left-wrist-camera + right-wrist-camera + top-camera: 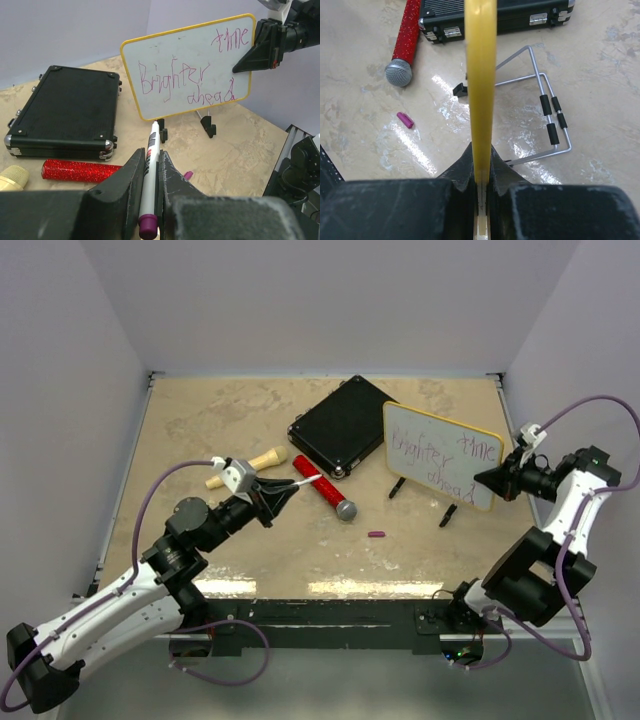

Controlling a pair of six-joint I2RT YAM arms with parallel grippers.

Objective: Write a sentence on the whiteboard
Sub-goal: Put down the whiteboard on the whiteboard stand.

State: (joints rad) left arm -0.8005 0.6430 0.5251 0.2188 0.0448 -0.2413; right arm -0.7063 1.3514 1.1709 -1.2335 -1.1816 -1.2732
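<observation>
Above the table [190, 430], the right gripper [497, 480] holds up the whiteboard [440, 455], the sentence already written, while the left gripper [287, 495] holds the marker [151, 165] away from it.

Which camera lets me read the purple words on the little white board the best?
The left wrist view: the sentence faces that camera, large and readable. The top external view shows it small and slanted. The right wrist view sees only the whiteboard edge-on, its yellow rim, no writing.
</observation>
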